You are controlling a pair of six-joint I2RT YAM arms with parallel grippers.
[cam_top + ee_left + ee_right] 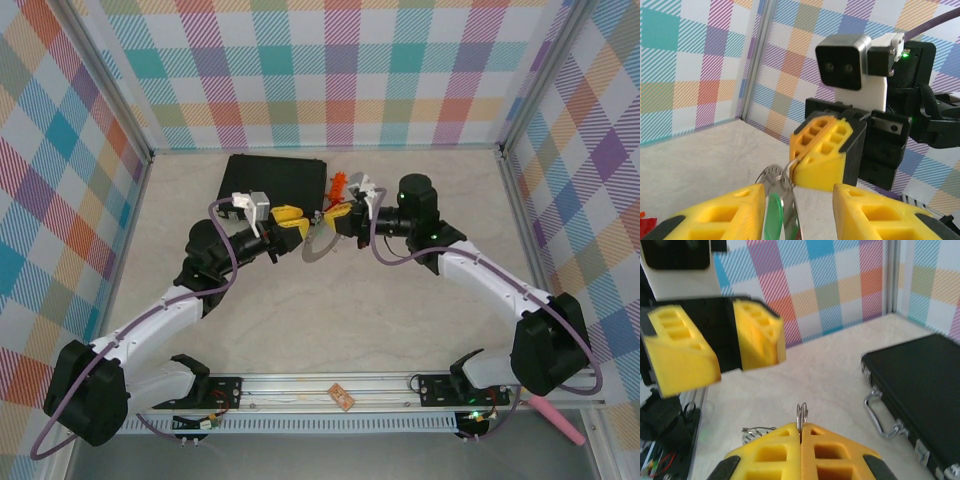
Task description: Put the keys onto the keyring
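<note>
- The black rectangular case (920,380) lies flat on the beige table (330,330) with its lid down, so its contents are hidden. Its silver metal handle (879,416) faces the grippers.
- The large flat thin grey metal keyring (320,248) is held off the table between the two grippers, in front of the case.
- The right gripper (801,430) has its yellow fingers pressed together, pinching a small wire loop attached to the keyring at their tips.
- The left gripper (300,222) has its yellow fingers set apart with a clear gap. The keyring hangs in that gap, and neither pad is seen gripping it.
- A small green plastic tag (774,220) sits against the keyring, cut off at the bottom edge of the left wrist view. Its key is hidden, and I cannot tell whether it is threaded on.
- The small silver metal piece (757,431) beside the right gripper's fingertips in the right wrist view is the edge of the held keyring.
- Red and orange plastic pieces (340,185) lie beside the case, partly covered by the right gripper.
</note>
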